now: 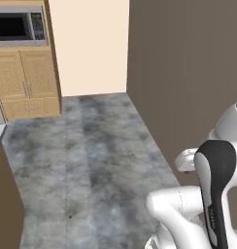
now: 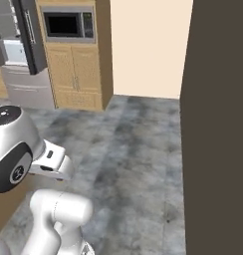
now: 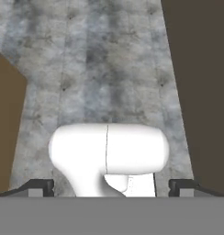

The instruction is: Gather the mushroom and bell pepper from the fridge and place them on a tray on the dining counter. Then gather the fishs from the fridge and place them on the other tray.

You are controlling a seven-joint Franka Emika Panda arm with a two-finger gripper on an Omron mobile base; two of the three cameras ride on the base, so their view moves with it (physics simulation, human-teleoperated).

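gripper [image 3: 112,186] spread wide, nothing held, aimed at grey floor [image 3: 109,69] | fridge [image 2: 24,55] seen far left, door ajar | step judged: travel to fridge | next: base to be driven closer.

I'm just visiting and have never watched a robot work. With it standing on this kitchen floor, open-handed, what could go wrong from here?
1. The brown wall stands close on its right, so a turn might scrape the arm along it.
2. The fridge sits off to the far left with a door swung open; driving up carelessly could clip that door.
3. The fingers are spread with nothing between them, so no food has been picked up yet.
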